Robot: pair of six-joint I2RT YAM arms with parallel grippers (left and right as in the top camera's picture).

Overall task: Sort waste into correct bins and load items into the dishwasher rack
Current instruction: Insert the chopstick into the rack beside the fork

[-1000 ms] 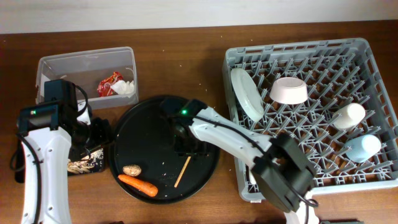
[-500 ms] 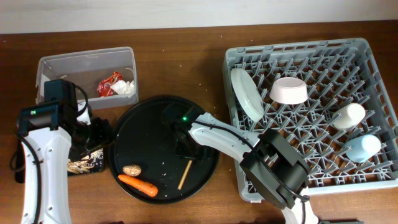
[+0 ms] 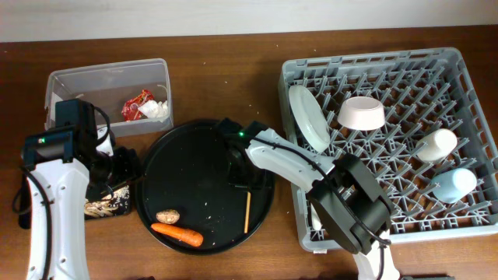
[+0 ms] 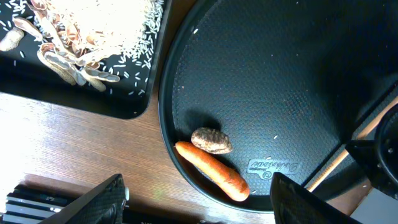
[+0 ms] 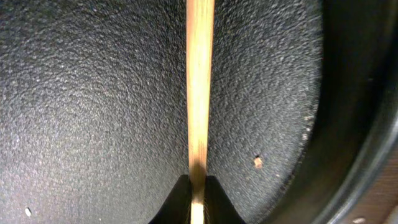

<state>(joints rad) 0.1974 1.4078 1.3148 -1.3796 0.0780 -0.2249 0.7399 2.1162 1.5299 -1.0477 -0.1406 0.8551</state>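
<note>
"What is the right gripper (image 5: 198,186) doing?"

"It is pinching a thin wooden stick (image 5: 199,81). Its two fingers (image 5: 177,200) are pressing together on one end of it. The stick is lying flat on the big round black tray (image 3: 179,167), close to the tray's right edge."

"And the left gripper (image 4: 198,186)?"

"It is hanging over the left side of the round tray. Its fingers are standing wide apart and are holding nothing."

"Where is the carrot?"

"The orange carrot (image 4: 211,170) is lying on the round tray, near the front edge. A little brown lump (image 4: 211,140) is sitting just beside it."

"Where is the rice?"

"The rice and brown scraps (image 4: 81,37) are lying in the shallow black tray (image 4: 93,99), just left of the round one."

"And the paper bits?"

"The red wrapper (image 3: 136,103) and the white tissue (image 3: 158,110) are sitting side by side in the clear tub (image 3: 78,82) at the back left."

"What is sitting in the grey rack (image 3: 366,58)?"

"The wide pale-grey bowl (image 3: 309,117) is standing on its edge among the pegs. The small pink bowl (image 3: 360,113) is sitting near it. The cream cup (image 3: 436,145) and the light-blue cup (image 3: 454,185) are resting on the right side."
</note>
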